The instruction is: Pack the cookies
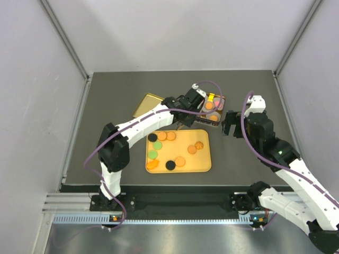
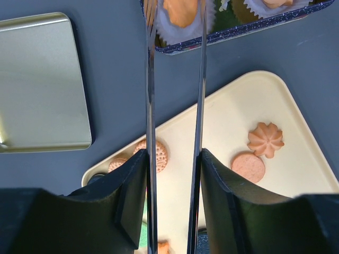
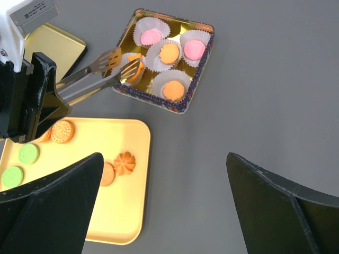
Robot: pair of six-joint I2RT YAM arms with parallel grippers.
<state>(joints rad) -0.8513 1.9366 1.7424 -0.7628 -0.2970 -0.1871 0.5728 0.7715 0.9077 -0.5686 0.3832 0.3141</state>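
My left gripper (image 2: 174,156) is shut on a pair of metal tongs (image 3: 100,74). The tong blades stand slightly apart over a paper cup holding an orange cookie (image 2: 180,11) in the square box (image 3: 201,32). Other cups in the box hold pink cookies (image 3: 152,36) and orange ones (image 3: 173,90). Several more cookies lie on the yellow tray (image 1: 204,159), among them a flower-shaped one (image 2: 266,139), a round one (image 2: 248,166), green ones (image 3: 27,153) and black ones (image 1: 170,165). My right gripper (image 3: 164,159) hangs open and empty over bare table, right of the tray.
The gold lid (image 1: 147,105) lies flat on the dark table, left of the box and behind the tray. The left arm (image 1: 137,127) stretches across the tray's back left corner. Grey walls close in the table on three sides.
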